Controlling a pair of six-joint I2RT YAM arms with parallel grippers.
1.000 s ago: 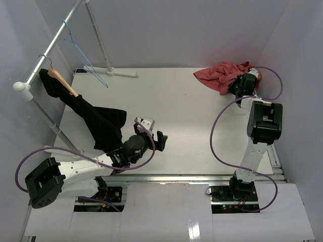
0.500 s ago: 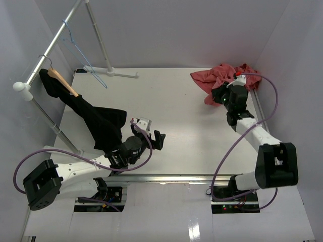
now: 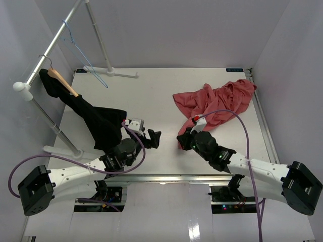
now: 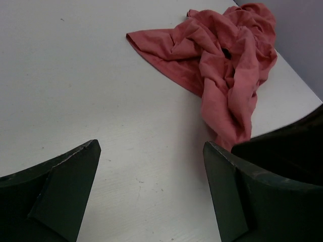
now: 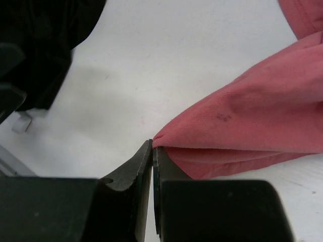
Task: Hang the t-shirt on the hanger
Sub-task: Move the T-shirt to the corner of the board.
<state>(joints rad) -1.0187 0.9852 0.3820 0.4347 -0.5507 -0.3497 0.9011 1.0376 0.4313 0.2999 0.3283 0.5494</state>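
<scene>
Right arm has swung from the far right corner to the near middle of the table [image 3: 151,96] within the last second, and the t-shirt [image 3: 214,103] has come with it: then a tight heap in that corner, now drawn out in a long crumpled diagonal across the right half of the table, its tail at the far right edge and its leading fold near the front. Left arm shifted only slightly, toward the near left. Clothes rack [image 3: 48,50] at far left looks unchanged, as do the black garment [image 3: 98,121] on its wooden hanger [image 3: 63,80] and the hanger [image 3: 83,58], light-blue wire, hooked on the rail farther back with nothing on it. Right gripper [image 5: 152,151]: fingers closed together, pinching a fold of the salmon cloth at their tips, clear in the right wrist view. Left gripper [image 4: 151,151]: fingers spread apart, nothing between them, low over bare table and facing the shirt, which lies near but not touching. Progress, judged: early. Shirt is grasped and hauled toward centre, but lies bunched, well apart from the wire hanger. Left to do: spread it or find the neck opening, fetch the hanger, thread it in.
</scene>
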